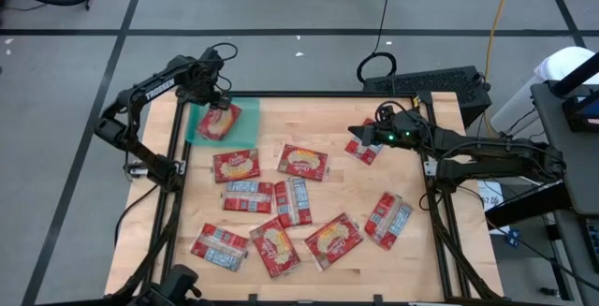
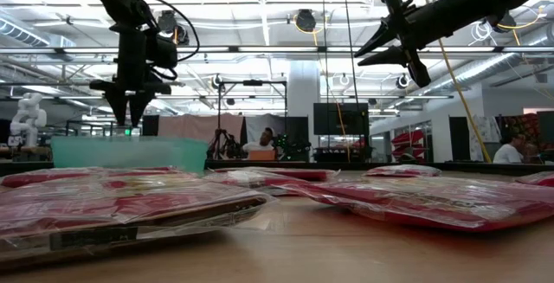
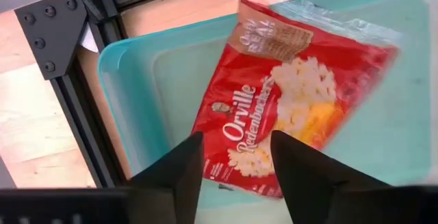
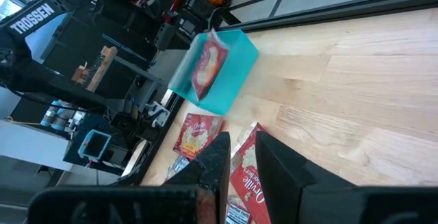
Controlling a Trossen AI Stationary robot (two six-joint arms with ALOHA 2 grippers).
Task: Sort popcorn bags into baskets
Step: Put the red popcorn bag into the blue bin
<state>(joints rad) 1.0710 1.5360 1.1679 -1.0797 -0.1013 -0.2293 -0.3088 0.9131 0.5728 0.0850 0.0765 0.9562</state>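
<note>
1. At the tabletop's far left corner, the left tool (image 1: 217,100) hangs with fingers parted above the teal basket (image 1: 245,130), one popcorn bag (image 1: 221,122) inside.
2. Near the far right edge, the right tool (image 1: 357,131) hangs with fingers narrowly apart over another bag (image 1: 365,150).

**Left arm high at upper left, right arm reaching in from the right**

The left arm folds up from the frame's left edge in the high view, elbow out to the left, forearm reaching toward the upper right. Its left gripper (image 1: 217,100) points straight down, raised in the air; in the low view it hangs at upper left (image 2: 128,110). Its fingers (image 3: 179,176) stand apart with a clear gap, nothing between them.

The right arm stretches level from the right edge toward centre right. The right gripper (image 1: 360,134) is held high, tilted down-left in the low view (image 2: 368,54), fingers (image 4: 215,157) narrowly parted.
</note>
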